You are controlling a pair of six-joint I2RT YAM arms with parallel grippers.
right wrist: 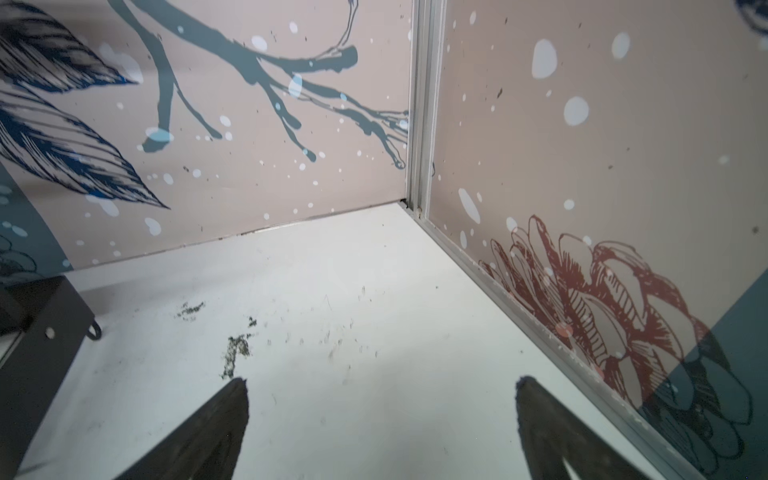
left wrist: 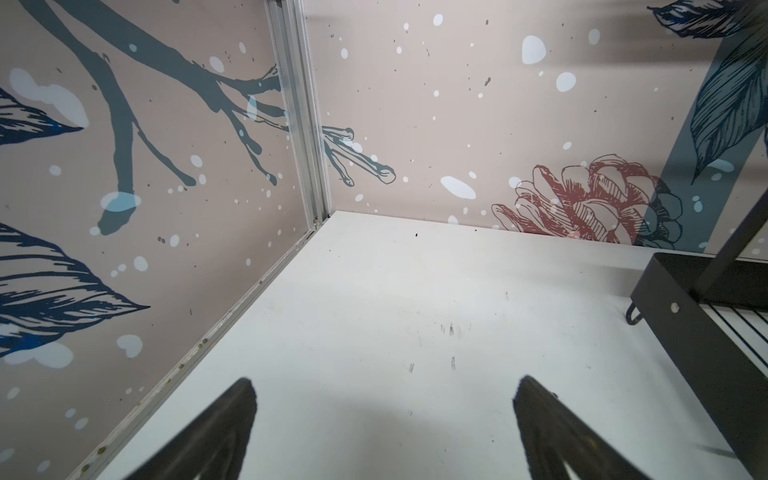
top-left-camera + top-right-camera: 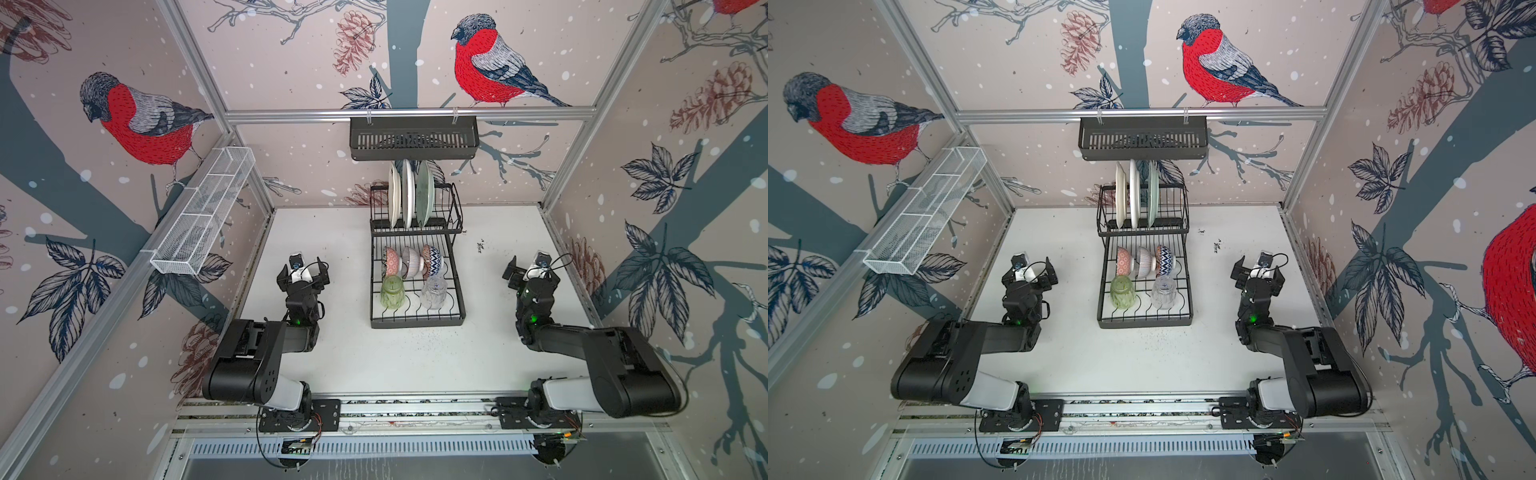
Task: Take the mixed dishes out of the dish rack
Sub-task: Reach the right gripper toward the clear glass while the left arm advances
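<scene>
Bright, even light is falling from overhead onto the white desk [image 3: 374, 365] in both top views, leaving only soft shadows, while wide-angle distortion is bowing the aluminium posts [image 3: 197, 66] toward the edges. In the left wrist view the fingers [image 2: 216, 432] of the left end effector [image 2: 385, 379] are appearing dark and blurred, with a dim shadow spreading between them.

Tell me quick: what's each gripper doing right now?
Left gripper: open, holding nothing.
Right gripper: open, holding nothing.
</scene>
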